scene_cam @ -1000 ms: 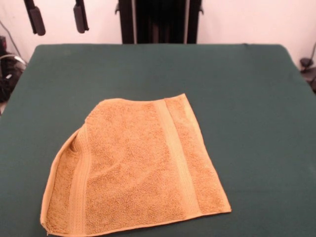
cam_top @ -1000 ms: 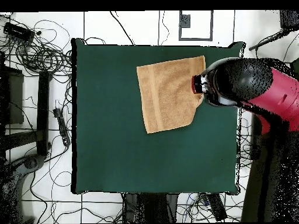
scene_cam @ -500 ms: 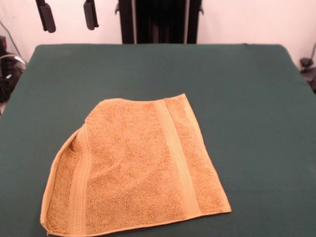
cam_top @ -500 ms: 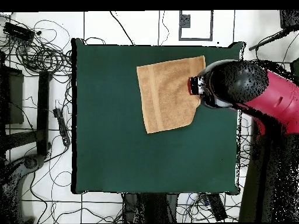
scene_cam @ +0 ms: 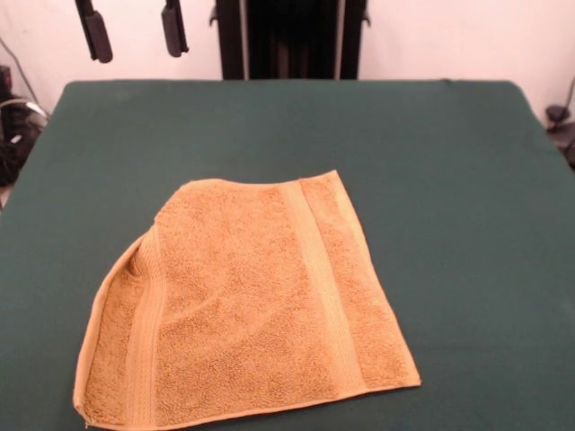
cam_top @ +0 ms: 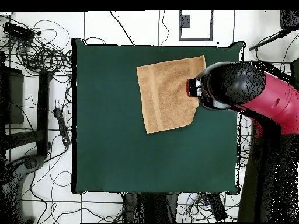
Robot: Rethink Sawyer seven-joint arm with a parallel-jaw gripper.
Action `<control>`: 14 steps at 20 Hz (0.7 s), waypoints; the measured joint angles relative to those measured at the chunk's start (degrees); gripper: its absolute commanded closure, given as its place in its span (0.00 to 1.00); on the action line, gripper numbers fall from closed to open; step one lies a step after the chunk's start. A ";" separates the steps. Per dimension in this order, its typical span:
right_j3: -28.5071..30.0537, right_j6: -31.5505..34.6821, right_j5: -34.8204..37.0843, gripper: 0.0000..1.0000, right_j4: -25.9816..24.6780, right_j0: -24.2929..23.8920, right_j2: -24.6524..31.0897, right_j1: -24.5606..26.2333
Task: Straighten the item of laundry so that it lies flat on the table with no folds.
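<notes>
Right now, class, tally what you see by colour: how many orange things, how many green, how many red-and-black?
Orange: 1, the towel
Green: 1, the table
Red and black: 1, the arm with its gripper, held open above the towel
Total: 3

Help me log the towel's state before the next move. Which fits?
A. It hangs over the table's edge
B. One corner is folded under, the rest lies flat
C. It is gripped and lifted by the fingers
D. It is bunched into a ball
B: the towel lies spread on the table, with one corner tucked by a ribbed band; the gripper hangs open above the table, apart from it.
</notes>
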 measured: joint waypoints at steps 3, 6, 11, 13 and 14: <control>0.86 0.00 0.00 0.00 0.40 0.17 -0.12 -0.37; 2.13 0.00 0.00 0.00 0.60 0.46 -0.41 -1.27; 5.41 0.00 -0.05 0.00 1.14 1.13 -1.16 -3.78; 7.17 0.00 -0.29 0.00 1.61 1.27 -1.44 -5.10; 8.07 0.00 -0.48 0.00 1.94 1.32 -1.59 -5.78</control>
